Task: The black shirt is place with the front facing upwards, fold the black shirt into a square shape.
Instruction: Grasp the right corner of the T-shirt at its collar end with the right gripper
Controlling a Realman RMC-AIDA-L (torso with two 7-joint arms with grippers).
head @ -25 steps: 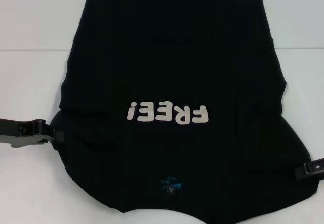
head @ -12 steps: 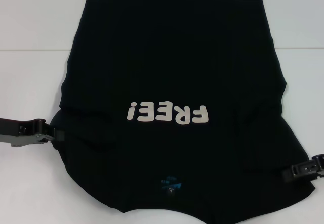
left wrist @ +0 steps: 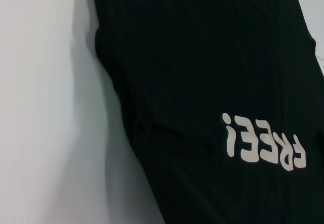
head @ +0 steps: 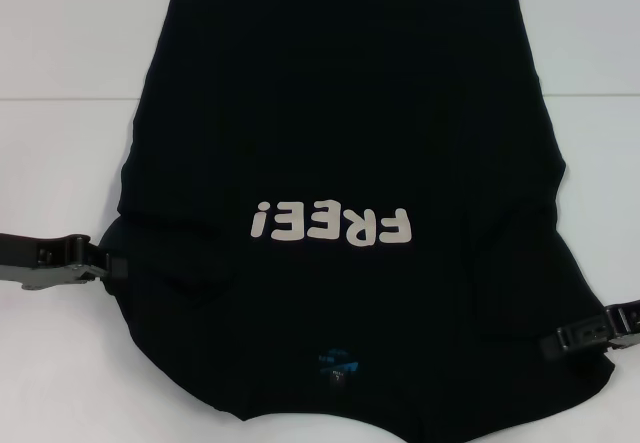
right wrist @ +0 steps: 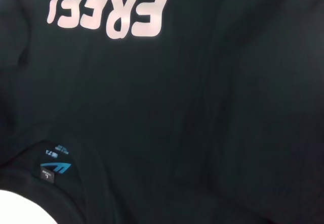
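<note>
The black shirt [head: 340, 113] lies front up on the white table [head: 60, 63], its collar and blue neck label [head: 338, 363] nearest me and the pale "FREE!" lettering [head: 333, 225] across the chest. At the shirt's left sleeve edge, my left gripper [head: 108, 266] touches the cloth. My right gripper [head: 565, 343] sits over the right sleeve edge, which has shifted inward along with it. The left wrist view holds the shirt [left wrist: 202, 57] beside bare table. Shirt and the label [right wrist: 53, 166] nearly fill the right wrist view.
White table surface [left wrist: 40, 107] runs along both sides of the shirt and beyond its far hem. The near edge of the shirt reaches the bottom of the head view.
My right gripper has slid leftward, inward over the shirt, and the shirt's right sleeve edge has drawn in with it. The left gripper has stayed put.
</note>
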